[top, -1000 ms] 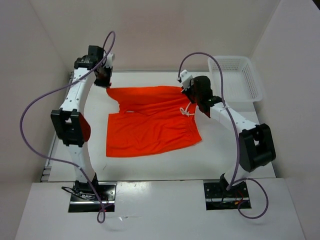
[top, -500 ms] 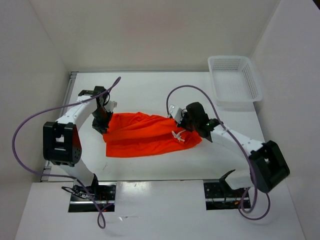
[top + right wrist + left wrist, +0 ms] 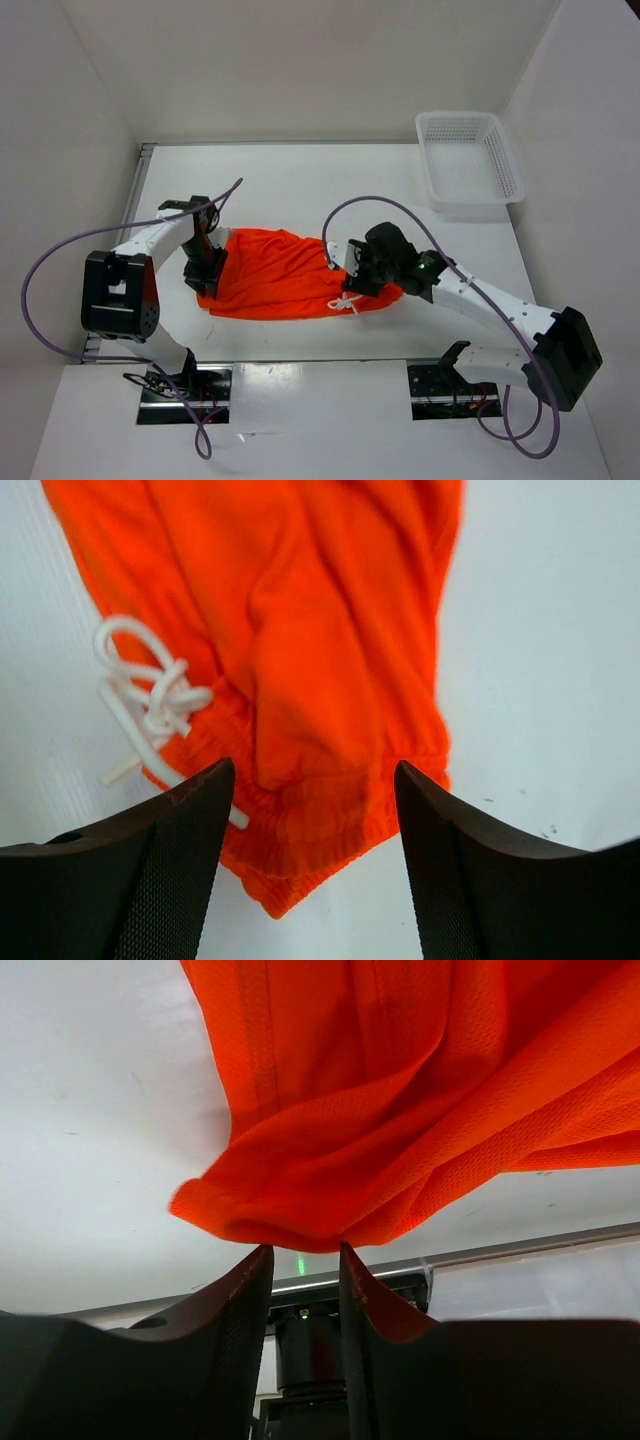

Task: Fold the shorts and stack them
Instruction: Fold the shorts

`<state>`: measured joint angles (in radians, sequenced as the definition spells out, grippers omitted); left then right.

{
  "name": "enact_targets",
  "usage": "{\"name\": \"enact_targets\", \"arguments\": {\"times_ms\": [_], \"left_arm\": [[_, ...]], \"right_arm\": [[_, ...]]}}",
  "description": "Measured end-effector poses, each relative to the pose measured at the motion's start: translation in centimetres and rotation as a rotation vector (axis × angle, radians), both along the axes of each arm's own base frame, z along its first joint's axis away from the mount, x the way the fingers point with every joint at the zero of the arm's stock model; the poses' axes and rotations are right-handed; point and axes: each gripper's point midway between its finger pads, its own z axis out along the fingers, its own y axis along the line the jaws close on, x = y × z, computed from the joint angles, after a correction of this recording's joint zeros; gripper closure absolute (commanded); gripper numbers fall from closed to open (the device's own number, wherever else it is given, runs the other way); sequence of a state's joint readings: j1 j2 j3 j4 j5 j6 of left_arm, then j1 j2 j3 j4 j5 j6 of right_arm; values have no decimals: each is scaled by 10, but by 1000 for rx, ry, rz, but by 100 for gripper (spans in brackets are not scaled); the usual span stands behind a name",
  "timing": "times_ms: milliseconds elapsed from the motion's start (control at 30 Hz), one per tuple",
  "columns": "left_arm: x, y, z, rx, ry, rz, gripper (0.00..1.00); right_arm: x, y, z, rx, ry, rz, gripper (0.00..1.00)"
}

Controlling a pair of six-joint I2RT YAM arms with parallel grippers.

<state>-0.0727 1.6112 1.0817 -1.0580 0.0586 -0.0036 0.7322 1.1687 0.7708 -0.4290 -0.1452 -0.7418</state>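
Shorts seen bunched in a folded heap on the white table, near-centre, twd the near edge, between the two arms. Upper layer is draped over the lower, w/ creases running across. The far-R corner of the table is occupied by a white mesh basket, well apart from the cloth.

L gripper is placed at the L end of the heap. Fingers are set narrow, and the gap between them can be seen through. A rolled orange hem is seen right at the tips; whether it is pinched can't be told.

R gripper is held low over the R end. Fingers are spread wide, nothing clamped. The gathered waistband is framed between them, lying flat on the table. White drawstring is knotted just L of the waistband in wrist view, w/ loose ends trailed onto the bare surface beside the L finger.
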Motion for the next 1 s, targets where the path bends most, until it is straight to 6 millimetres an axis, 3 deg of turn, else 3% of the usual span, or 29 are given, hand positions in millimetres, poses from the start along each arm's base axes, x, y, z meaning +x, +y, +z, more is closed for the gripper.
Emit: {"name": "enact_targets", "arguments": {"times_ms": [133,233,367,500,733,1000], "left_arm": [[-8,0,-4,-16,22,13,59],[-9,3,-7,-27,25,37,57],[-8,6,-7,-44,24,69,55],[-5,12,-10,-46,13,102,54],[-5,18,-18,-60,36,144,51],[-12,10,-38,-105,140,155,57]], "right_arm": [[15,23,49,145,-16,-62,37],[22,34,64,215,7,-92,40],[28,29,39,208,121,-166,41],[32,18,16,186,213,-240,33],[55,-23,2,261,344,-463,26],[36,-9,-7,380,542,-550,30]]}}
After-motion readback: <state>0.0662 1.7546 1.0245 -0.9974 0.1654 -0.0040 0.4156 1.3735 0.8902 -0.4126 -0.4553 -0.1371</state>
